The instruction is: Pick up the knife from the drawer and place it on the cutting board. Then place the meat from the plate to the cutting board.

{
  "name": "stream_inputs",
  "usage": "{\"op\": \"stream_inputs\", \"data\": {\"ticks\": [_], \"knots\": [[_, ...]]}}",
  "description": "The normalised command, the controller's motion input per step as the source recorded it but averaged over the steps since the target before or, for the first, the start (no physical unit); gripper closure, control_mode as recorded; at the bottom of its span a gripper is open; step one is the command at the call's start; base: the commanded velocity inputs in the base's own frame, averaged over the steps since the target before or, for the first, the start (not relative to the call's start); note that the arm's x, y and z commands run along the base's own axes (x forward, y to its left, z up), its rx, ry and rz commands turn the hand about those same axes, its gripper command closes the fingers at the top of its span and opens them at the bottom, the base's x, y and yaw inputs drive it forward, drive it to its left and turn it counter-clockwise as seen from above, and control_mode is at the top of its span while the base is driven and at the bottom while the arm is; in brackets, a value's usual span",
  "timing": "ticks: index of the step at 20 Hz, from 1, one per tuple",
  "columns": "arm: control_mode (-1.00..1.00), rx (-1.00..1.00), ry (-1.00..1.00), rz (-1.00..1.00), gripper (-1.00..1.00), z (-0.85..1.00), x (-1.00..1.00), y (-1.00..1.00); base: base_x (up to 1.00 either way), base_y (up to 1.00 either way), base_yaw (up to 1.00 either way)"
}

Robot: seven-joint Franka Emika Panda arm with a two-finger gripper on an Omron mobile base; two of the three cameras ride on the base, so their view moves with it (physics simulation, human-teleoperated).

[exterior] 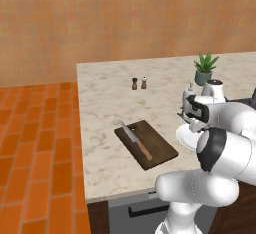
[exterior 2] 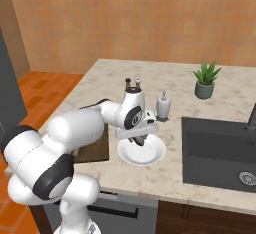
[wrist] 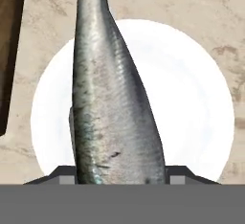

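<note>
Second step in hand: the knife (exterior: 135, 140) is already laid on the cutting board (exterior: 146, 144). The claw (wrist: 122, 176) is clenched on the meat (wrist: 107, 103), a silvery-grey strip seen between the two tips, directly above the plate (wrist: 201, 98) on the counter (exterior: 105, 103). Whether the strip is lifted clear cannot be told. Next, a carry sideways to the board beside the claw is called for, then release.

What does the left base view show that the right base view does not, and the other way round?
Left base view: the knife lying on the cutting board. Right base view: the sink basin with its drain. Both: the plate, the potted plant, the two shakers and the soap bottle.
</note>
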Motion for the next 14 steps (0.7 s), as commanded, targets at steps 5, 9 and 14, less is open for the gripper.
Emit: {"op": "stream_inputs", "data": {"ticks": [5,9,14], "knots": [[-1.00,0.02,-0.02,-0.15,1.00,0.65,0.00,1.00,0.00,0.00,0.00],[-1.00,0.09,-0.03,-0.16,1.00,0.10,0.00,1.00,0.00,0.00,0.00],[-1.00,0.03,0.02,-0.02,1.00,-0.18,0.10,0.63,0.00,0.00,0.00]]}}
